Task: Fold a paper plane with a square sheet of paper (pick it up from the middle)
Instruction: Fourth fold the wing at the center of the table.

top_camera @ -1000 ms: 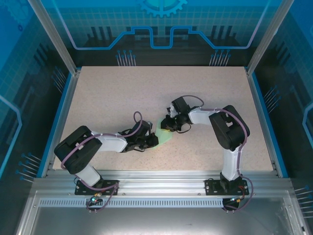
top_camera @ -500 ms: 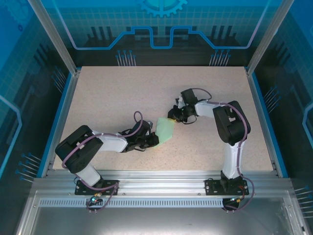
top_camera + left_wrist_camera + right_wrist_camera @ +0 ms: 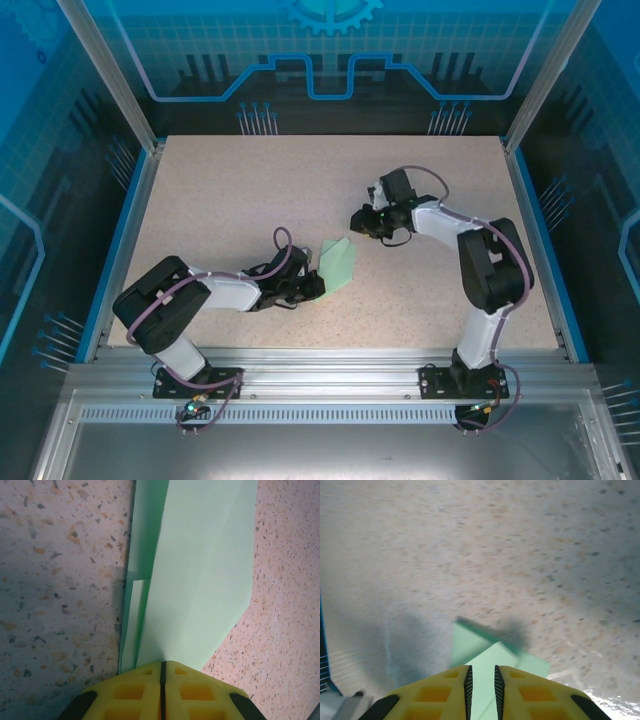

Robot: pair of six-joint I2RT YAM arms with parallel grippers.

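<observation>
The pale mint-green paper sheet point(image 3: 339, 265) lies near the middle of the speckled beige tabletop point(image 3: 250, 190), a touch toward the near side. It's folded over itself into layers, with a long crease down it. My left gripper point(image 3: 313, 287) has its yellow jaws pinched tight on the sheet's near-left corner. On the left wrist cam, the gripper point(image 3: 162, 666) shows no gap at all, and the paper point(image 3: 200, 570) fans out away from it.

Annoying bits: that pinched corner is buried under the fingers, and the sheet's far end runs off the top of the wrist view. I can see at least two layers on the left side but can't count them properly.

The right gripper point(image 3: 358, 220) sits just beyond the sheet's far-right end, apart from it as far as I can tell from above. On its own cam, the gripper point(image 3: 481, 672) has its jaws a crack apart with nothing in them. That view is smeary, with the green paper point(image 3: 480, 652) showing past the fingertips.

Loads of bare table on the far and left sides, and the blue side rails point(image 3: 128, 240) are well away.
</observation>
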